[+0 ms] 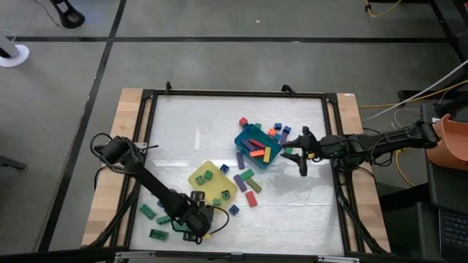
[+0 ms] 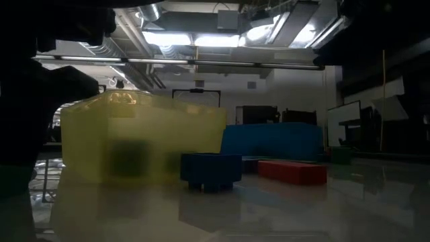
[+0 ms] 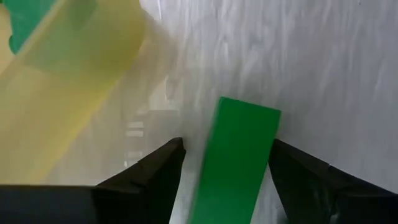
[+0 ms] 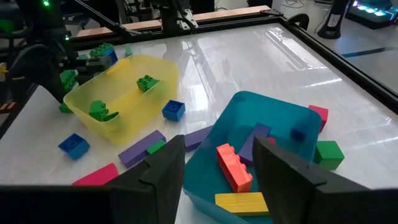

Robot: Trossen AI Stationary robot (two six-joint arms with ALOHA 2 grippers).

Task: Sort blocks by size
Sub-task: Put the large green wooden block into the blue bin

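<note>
The left gripper (image 1: pixel 196 228) is seen low over the near part of the desk (image 1: pixel 292 204), just beside the near corner of the yellow tray (image 1: pixel 197 177). Its fingers (image 3: pixel 155 177) are spread wide, and a green bar (image 3: pixel 239 158) lies on the desk surface between them; a small gap is seen on only the left side of the bar, so no grip on it is shown. The wall of the yellow tray is seen just beside this bar in the left wrist view.

Green blocks (image 1: pixel 207 175) are found inside the yellow tray, and further green blocks (image 1: pixel 148 211) lie on the desk by the left arm. A blue cube (image 2: pixel 211 169) sits on the desk just outside the tray.

The right gripper (image 1: pixel 303 169) is held near the right edge of the teal tray (image 1: pixel 241 143), with its fingers (image 4: pixel 158 171) partly parted and nothing seen between them. In the teal tray, an orange block (image 4: pixel 235 167), a yellow bar (image 4: pixel 241 201) and purple pieces are collected. A green cube (image 4: pixel 329 152) and a red block (image 4: pixel 318 114) lie just outside it. Purple bars (image 1: pixel 243 177) and a red bar (image 1: pixel 251 198) are scattered between the two trays.
</note>
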